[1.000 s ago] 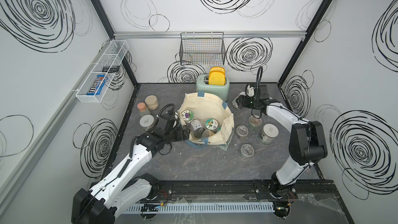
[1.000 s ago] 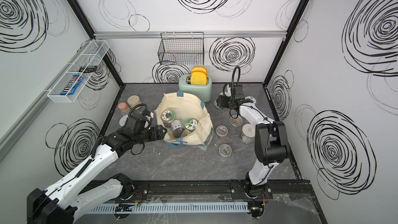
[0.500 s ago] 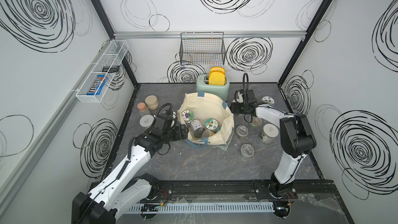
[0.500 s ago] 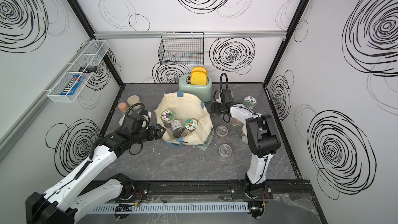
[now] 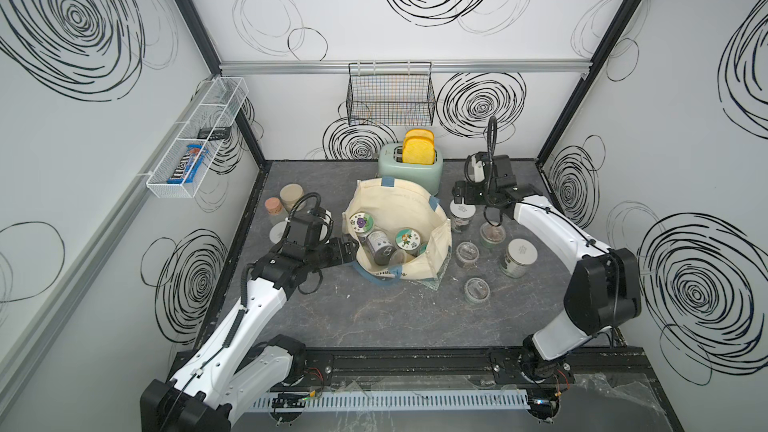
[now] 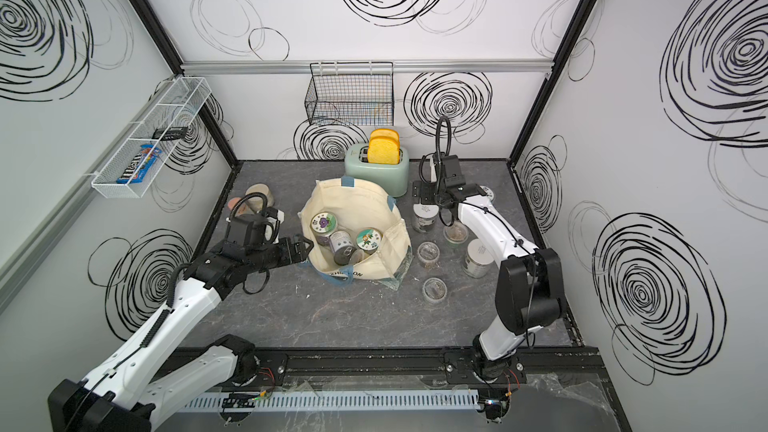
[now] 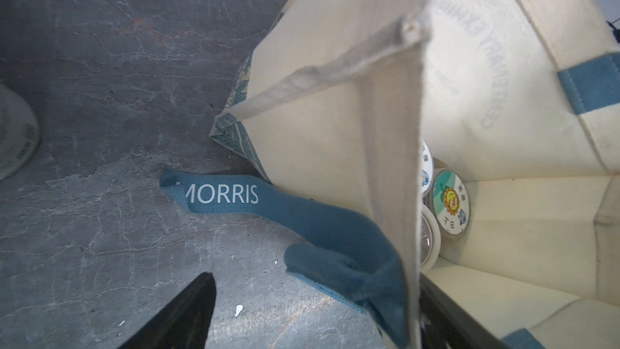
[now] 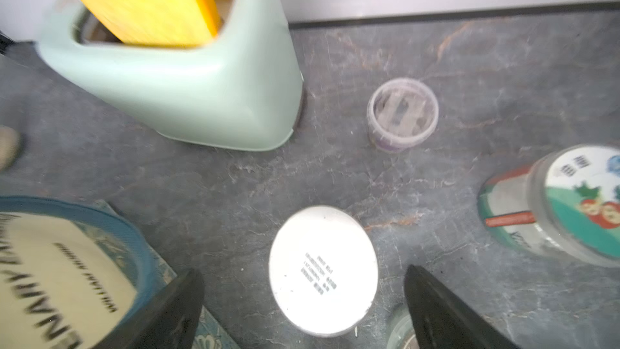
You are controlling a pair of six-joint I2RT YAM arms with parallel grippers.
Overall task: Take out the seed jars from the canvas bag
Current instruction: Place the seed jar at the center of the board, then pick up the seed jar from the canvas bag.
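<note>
The canvas bag [image 5: 415, 205] [image 6: 365, 205] stands open mid-table. Inside it are seed jars: a purple-flower lid [image 5: 360, 222], a metal-topped one [image 5: 377, 244] and a sunflower lid [image 5: 406, 238] [image 7: 451, 208]. My left gripper [image 5: 347, 249] [image 7: 315, 278] is open and straddles the bag's left wall, one finger outside, one inside, with the blue strap [image 7: 268, 203] between. My right gripper [image 5: 461, 197] [image 8: 304, 270] is open just above a white-lid jar [image 5: 462, 214] [image 8: 322, 270] standing right of the bag, with gaps on both sides. More jars [image 5: 517, 257] [image 5: 477, 289] stand to the right.
A mint toaster [image 5: 409, 168] [image 8: 188, 95] with yellow toast stands behind the bag. A tan-lid jar [image 5: 291, 197] and a pink-lid jar [image 5: 273, 205] sit at the back left. Clear tubs [image 5: 467, 253] [image 8: 402, 114] and a flower-lid jar [image 8: 570, 203] surround my right gripper.
My right gripper has risen a little beside the toaster and opened slightly wider over the white-lid jar. The left arm has barely moved.
</note>
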